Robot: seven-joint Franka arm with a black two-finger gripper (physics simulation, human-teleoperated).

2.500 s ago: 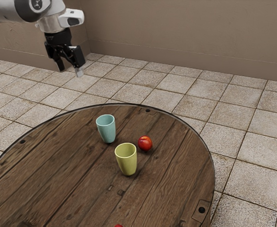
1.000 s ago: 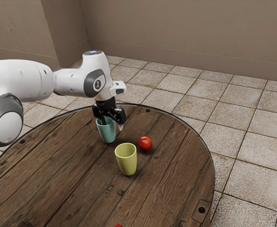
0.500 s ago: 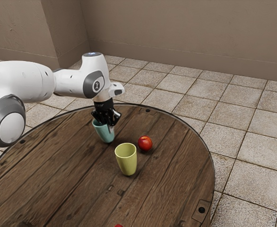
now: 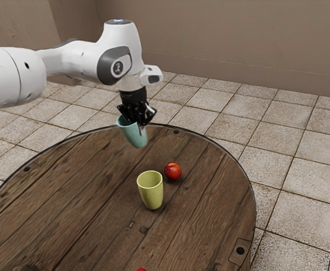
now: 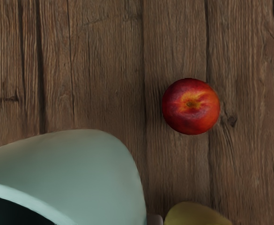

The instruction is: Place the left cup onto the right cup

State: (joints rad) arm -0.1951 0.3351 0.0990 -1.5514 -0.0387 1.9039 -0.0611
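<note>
Over a round wooden table's (image 4: 69, 214) far edge, the gripper (image 4: 135, 119) clamps the tilted teal cup (image 4: 132, 134) clear of the wood. The yellow cup (image 4: 150, 189) stands nearer, an apple (image 4: 173, 171) just right of it. In the wrist view the teal cup (image 5: 66, 173) hangs near the apple (image 5: 191, 106).

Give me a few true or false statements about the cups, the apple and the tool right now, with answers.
1. The tool is shut on the teal cup. True.
2. The teal cup stands on the table. False: it hangs tilted in the air above the table.
3. The yellow cup stands upright on the table. True.
4. The apple sits inside the yellow cup. False: it lies on the table beside that cup.
</note>
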